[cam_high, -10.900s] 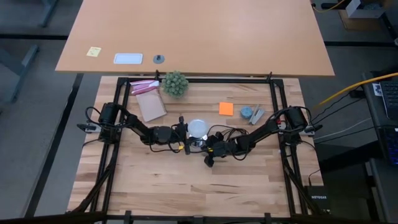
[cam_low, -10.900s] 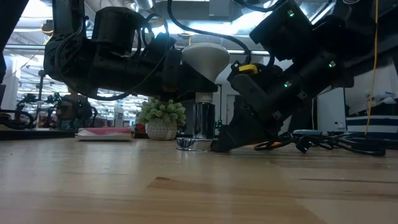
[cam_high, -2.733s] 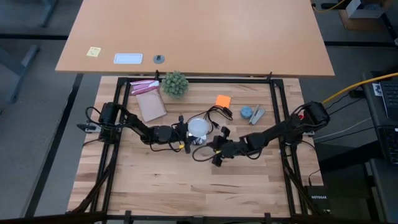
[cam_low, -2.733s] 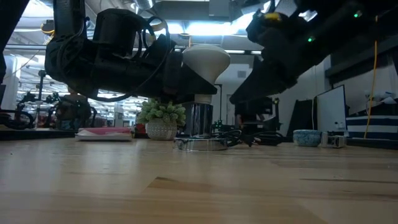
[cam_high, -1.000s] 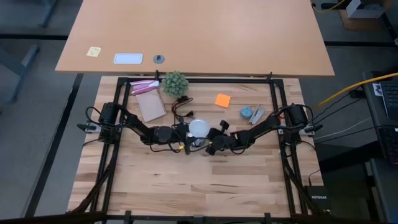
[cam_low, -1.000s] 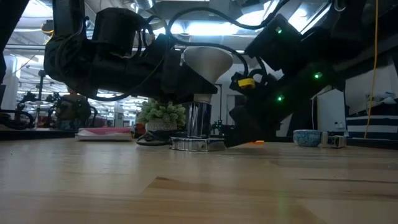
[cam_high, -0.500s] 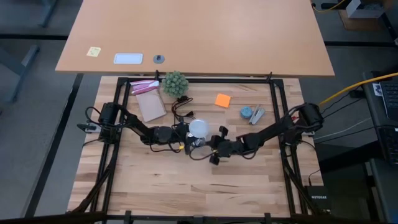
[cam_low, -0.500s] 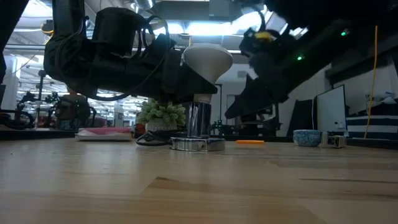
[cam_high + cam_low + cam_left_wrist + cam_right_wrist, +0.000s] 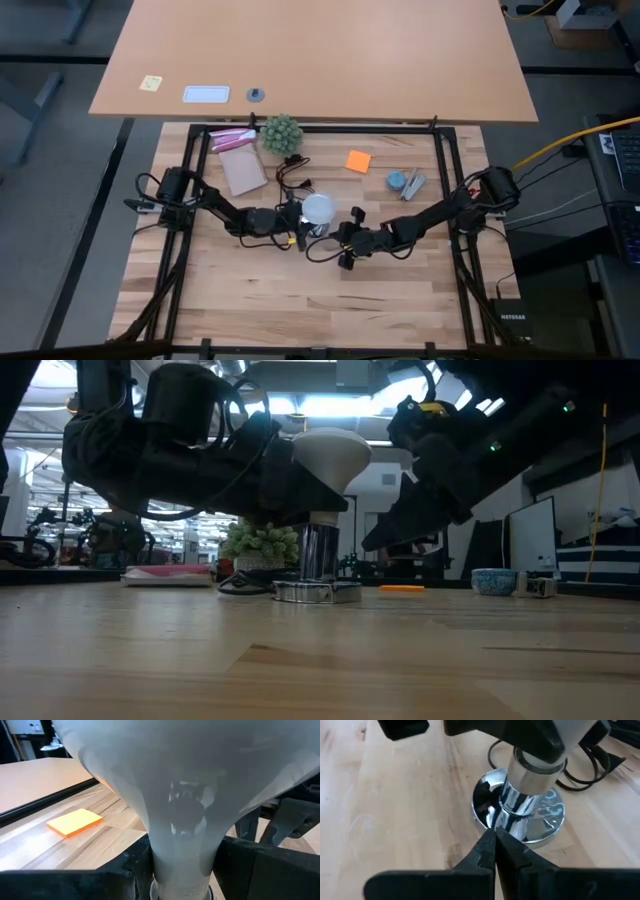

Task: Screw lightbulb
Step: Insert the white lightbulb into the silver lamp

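Frosted white funnel-shaped lightbulb [image 9: 332,452] stands upright over the round chrome socket base [image 9: 318,591], its neck at the socket's silvery collar [image 9: 526,799]; the base rests on the wooden tabletop [image 9: 300,660] just in front of the spiky green ball plant [image 9: 260,545]. Left tool [image 9: 300,222] is clamped around the bulb's neck, its dark fingers [image 9: 125,865] on either side of the stem in the left wrist view; grip unchanged over the last second. Right tool [image 9: 494,840] is clenched shut on nothing, fingertips pressed together, raised off the tabletop and pointing at the socket base from just beside it, on the side away from the left tool. Change: one second ago the right arm sat low against the base, as if steadying it; half a second ago it had lifted clear, and it holds that raised pose now. The thin black cord [image 9: 290,170] lies looped between base and plant. Judgement: right arm is between bracing holds, so the base is free to turn with the bulb; seating looks partial, since how far the threads are in cannot be seen. Orange sticky-note pad [image 9: 358,161] lies well beyond the base, untouched.
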Action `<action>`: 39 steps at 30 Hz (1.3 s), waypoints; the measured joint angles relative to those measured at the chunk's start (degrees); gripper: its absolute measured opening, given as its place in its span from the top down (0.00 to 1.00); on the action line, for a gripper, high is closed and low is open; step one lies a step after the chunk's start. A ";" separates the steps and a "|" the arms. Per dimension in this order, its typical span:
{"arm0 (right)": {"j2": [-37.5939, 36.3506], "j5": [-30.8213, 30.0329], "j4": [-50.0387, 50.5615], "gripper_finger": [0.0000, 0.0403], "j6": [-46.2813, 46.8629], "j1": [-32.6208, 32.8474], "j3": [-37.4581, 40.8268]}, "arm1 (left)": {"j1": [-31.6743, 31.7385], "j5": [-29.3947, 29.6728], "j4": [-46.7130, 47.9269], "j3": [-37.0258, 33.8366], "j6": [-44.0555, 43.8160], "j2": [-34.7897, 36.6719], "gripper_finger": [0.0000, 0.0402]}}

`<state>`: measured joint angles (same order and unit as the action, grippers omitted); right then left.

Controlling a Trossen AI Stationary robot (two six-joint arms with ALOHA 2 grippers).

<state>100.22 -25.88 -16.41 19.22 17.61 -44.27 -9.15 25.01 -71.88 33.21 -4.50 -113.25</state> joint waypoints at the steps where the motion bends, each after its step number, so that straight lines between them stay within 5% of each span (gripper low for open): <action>1: 0.00 0.47 -0.18 0.98 -0.01 0.00 0.00 | -0.18 0.42 -0.01 0.00 0.01 0.00 0.62; 12: 0.02 1.78 -1.11 0.98 -0.01 0.00 0.00 | -0.41 1.32 0.37 0.00 -2.73 0.00 0.62; 31: 12.24 6.08 -21.79 0.98 -0.05 -0.47 -0.14 | -0.41 1.86 1.57 -0.02 -4.03 -0.02 0.62; 39: 13.26 5.78 -14.46 0.98 -0.03 -3.98 -2.78 | -0.45 2.19 1.53 -0.04 -4.06 -0.04 0.62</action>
<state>113.48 -20.10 -30.88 19.19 13.62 -47.05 -9.61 27.20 -70.35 33.17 -8.56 -113.30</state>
